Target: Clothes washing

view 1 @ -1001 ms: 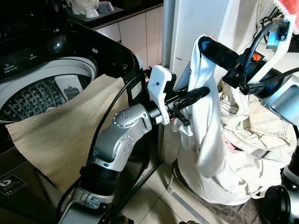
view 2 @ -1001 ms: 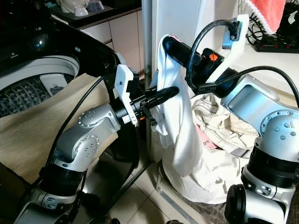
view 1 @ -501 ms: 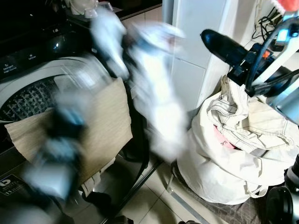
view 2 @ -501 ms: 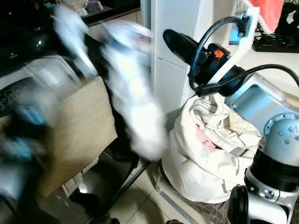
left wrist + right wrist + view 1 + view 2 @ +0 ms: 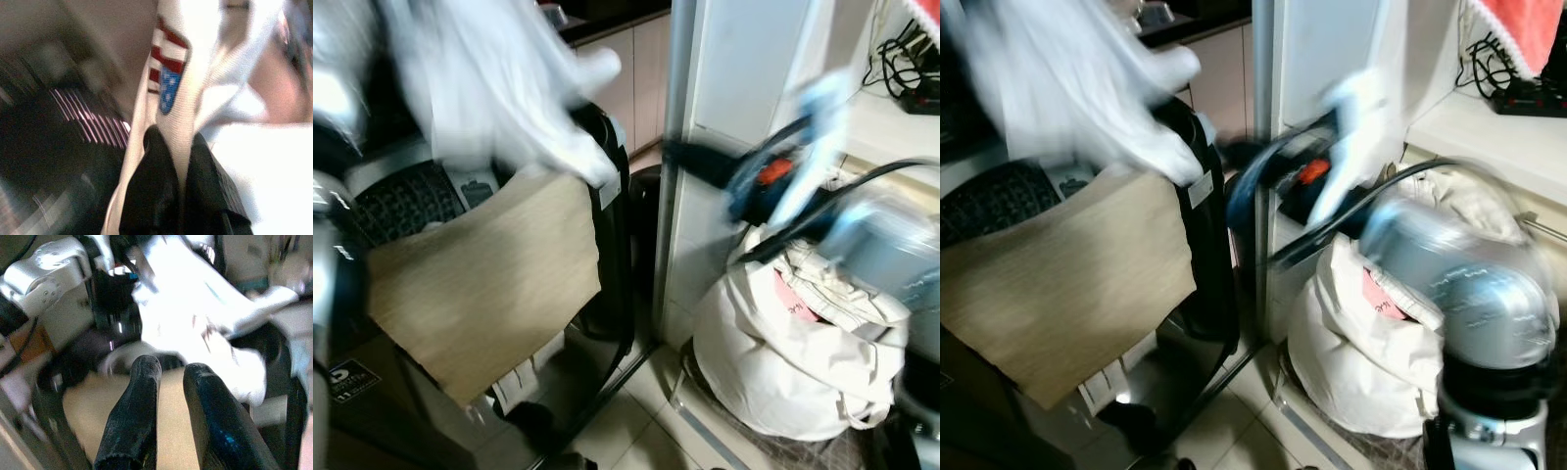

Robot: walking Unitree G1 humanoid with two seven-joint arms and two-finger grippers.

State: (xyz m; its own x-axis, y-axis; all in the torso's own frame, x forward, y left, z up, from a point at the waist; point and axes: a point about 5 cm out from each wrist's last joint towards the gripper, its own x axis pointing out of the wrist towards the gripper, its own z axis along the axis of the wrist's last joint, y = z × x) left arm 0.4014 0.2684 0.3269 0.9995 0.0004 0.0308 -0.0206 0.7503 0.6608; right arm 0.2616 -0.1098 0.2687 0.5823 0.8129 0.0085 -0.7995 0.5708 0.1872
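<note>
Left hand (image 5: 178, 161) clamped on white garment (image 5: 499, 83), which hangs blurred above the washing machine (image 5: 406, 196) drum at 10 o'clock. Right hand (image 5: 168, 374) fingers slightly apart, empty, blurred at 2 o'clock near the laundry bag (image 5: 783, 362). Beige cloth (image 5: 484, 279) drapes over the machine's front.

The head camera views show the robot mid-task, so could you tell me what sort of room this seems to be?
Most likely a home laundry corner beside a kitchen. A top-loading washing machine stands open with a beige cloth draped over its rim, a full laundry bag sits on a dark cloth-covered seat, and the left gripper holds a white garment.
</note>
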